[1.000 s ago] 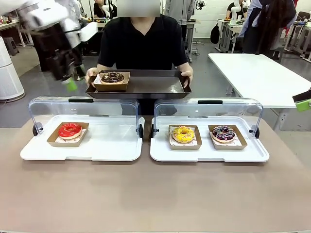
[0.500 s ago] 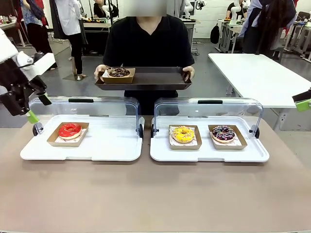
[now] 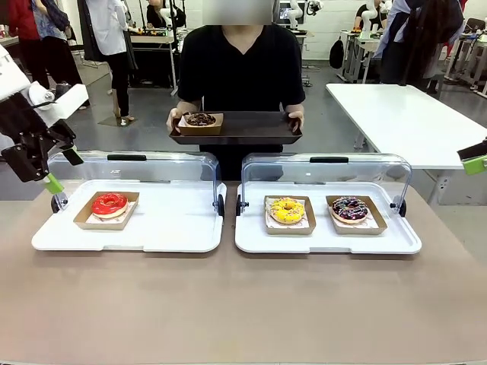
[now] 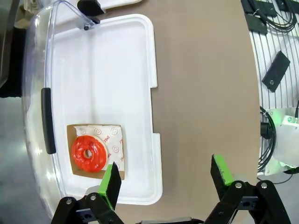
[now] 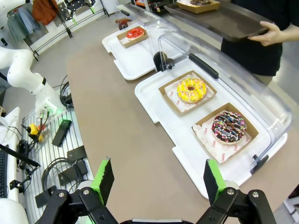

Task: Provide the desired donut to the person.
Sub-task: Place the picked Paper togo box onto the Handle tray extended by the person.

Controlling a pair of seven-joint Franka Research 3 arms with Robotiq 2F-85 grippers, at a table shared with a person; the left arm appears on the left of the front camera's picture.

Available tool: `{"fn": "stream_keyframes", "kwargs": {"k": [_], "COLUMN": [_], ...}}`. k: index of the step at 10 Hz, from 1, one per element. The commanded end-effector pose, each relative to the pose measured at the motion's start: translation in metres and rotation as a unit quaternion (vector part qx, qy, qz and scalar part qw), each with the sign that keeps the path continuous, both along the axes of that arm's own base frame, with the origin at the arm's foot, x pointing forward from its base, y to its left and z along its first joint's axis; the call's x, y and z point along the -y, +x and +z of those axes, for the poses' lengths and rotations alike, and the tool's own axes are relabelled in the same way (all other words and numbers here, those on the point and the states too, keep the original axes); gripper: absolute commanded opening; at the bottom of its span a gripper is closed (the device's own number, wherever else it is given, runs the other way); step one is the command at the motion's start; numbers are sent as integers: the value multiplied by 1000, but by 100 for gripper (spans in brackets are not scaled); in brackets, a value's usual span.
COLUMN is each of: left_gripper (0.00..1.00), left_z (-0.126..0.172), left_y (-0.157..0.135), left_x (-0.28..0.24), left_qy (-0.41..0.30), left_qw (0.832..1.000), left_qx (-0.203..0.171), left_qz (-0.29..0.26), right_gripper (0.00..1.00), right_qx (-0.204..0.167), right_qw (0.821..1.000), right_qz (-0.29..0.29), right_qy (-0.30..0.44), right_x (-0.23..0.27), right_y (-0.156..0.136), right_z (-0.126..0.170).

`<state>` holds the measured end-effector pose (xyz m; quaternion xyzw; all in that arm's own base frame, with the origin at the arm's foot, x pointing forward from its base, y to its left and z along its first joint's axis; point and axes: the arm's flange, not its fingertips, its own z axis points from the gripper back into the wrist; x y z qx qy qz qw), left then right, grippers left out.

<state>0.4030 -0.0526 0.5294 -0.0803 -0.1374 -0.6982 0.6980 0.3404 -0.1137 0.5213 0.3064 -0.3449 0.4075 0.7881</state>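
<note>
My left pincer (image 4: 164, 173) gapes wide and empty over the bench (image 4: 201, 93), red donut (image 4: 88, 153) at its nine o'clock, and my right pincer (image 5: 159, 173) is equally wide, touching nothing.

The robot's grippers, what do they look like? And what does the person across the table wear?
The left gripper and the right gripper each have two black fingers faced with bright green pads, on silver-pinned links. The left arm is white and rounded. The person wears a black short-sleeved top.
</note>
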Motion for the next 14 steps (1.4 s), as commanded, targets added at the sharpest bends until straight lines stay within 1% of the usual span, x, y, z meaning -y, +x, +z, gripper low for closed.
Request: {"fn": "stream_keyframes", "kwargs": {"k": [1,2,3,4,5,6,7,8,9,10,11,13,14], "left_gripper": [100,100,100,100,100,100,100,100,100,100,100,100,100], "left_z": [0,3,7,8,7,6,-1,-11,-17,-21,-24,-30,-29], "left_y": [0,23,42,55,61,70,70,63,55,44,33,15,14], "left_x": [-1,-33,-60,-86,-110,-138,-160,-180,-199,-216,-227,-240,-247], "left_qy": [0,-106,-175,-218,-283,-339,-365,-380,-399,-402,-402,-404,-408], "left_qw": [1000,990,979,967,946,929,923,921,915,915,914,913,912], "left_qx": [0,-81,-95,-109,-119,-99,-69,-32,3,38,60,55,46], "left_qz": [1,-46,-52,-74,-99,-110,-100,-74,-48,-20,0,13,15], "right_gripper": [100,100,100,100,100,100,100,100,100,100,100,100,100], "right_qx": [10,10,10,10,10,10,10,10,10,10,10,10,10], "right_qw": [1000,1000,1000,1000,1000,1000,1000,1000,1000,1000,1000,1000,1000], "right_qz": [4,4,4,4,4,4,4,4,4,4,4,4,4], "right_qy": [14,14,14,14,14,14,14,14,14,14,14,14,14], "right_x": [0,0,0,0,0,0,0,0,0,0,0,0,0], "right_y": [3,3,3,3,3,3,3,3,3,3,3,3,3], "right_z": [0,0,0,0,0,0,0,0,0,0,0,0,0]}}
